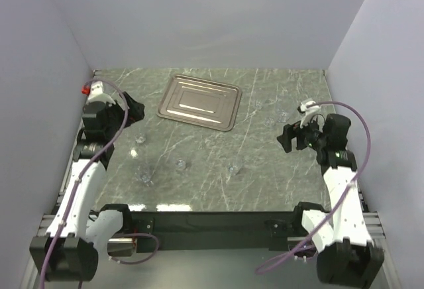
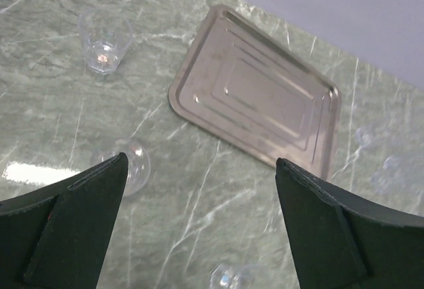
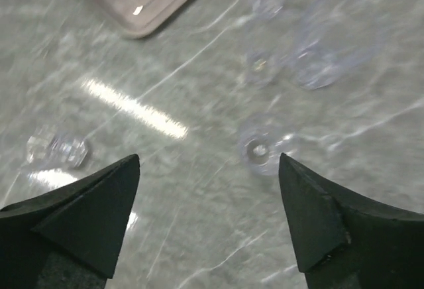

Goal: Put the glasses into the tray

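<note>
The silver tray (image 1: pixel 199 101) lies flat at the back middle of the marble table, with nothing in it. Several tiny clear glasses stand scattered in front of it, such as one glass (image 1: pixel 140 138) near the left arm and another glass (image 1: pixel 234 167) at the middle. My left gripper (image 1: pixel 136 110) hovers open left of the tray. In its wrist view the tray (image 2: pixel 255 93) is ahead, with one glass (image 2: pixel 104 42) upright and one glass (image 2: pixel 130 162) by the left finger. My right gripper (image 1: pixel 286 138) hangs open over the right side, empty, with a glass (image 3: pixel 260 148) just ahead of its right finger.
More clear glasses (image 1: pixel 281 113) cluster right of the tray, seen blurred in the right wrist view as a larger glass (image 3: pixel 324 50). One glass (image 3: pixel 56 148) lies on its side. Grey walls close the table at left, back and right.
</note>
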Tool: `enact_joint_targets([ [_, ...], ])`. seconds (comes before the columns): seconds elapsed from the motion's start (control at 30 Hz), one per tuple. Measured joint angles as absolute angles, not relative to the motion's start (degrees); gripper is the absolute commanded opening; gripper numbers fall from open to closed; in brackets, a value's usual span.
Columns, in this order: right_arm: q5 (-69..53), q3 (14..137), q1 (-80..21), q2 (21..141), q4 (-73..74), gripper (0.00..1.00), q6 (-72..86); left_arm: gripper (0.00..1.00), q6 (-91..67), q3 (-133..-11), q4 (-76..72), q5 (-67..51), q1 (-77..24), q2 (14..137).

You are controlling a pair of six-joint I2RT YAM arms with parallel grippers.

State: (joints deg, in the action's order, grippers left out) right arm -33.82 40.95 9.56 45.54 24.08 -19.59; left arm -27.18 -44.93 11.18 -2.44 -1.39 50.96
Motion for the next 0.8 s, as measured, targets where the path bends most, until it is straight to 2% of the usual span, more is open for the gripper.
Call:
enact_joint_targets([
  [0.1,-37.34,42.54,9.56,51.31,27.4,0.88,-22.37,0.99,-30.11,-49.34,11.51,-4.19,2.11,56.45],
  [0.2,-38.76,42.54,9.56,50.65,30.13,0.89,-23.83,0.99,-33.34,-54.22,11.62,-6.0,5.98,63.75],
  [0.3,-39.18,42.54,9.56,47.62,30.61,0.89,-24.56,0.92,-36.05,-58.41,12.08,-7.05,9.17,71.44],
  [0.33,-39.2,42.54,9.56,46.33,30.61,0.89,-24.71,0.86,-36.88,-59.72,12.49,-7.4,10.07,73.89],
  [0.43,-39.16,42.54,9.56,44.14,30.61,0.89,-25.06,0.77,-38.74,-64.99,15.44,-8.73,12.58,83.0],
  [0.63,-37.98,42.15,9.56,42.87,30.65,0.89,-25.28,0.68,-39.83,-75.53,18.92,-9.19,13.96,100.12],
  [0.8,-36.86,41.54,9.56,41.06,30.68,0.89,-25.28,0.58,-39.83,-81.56,22.2,-8.12,13.91,107.0],
])
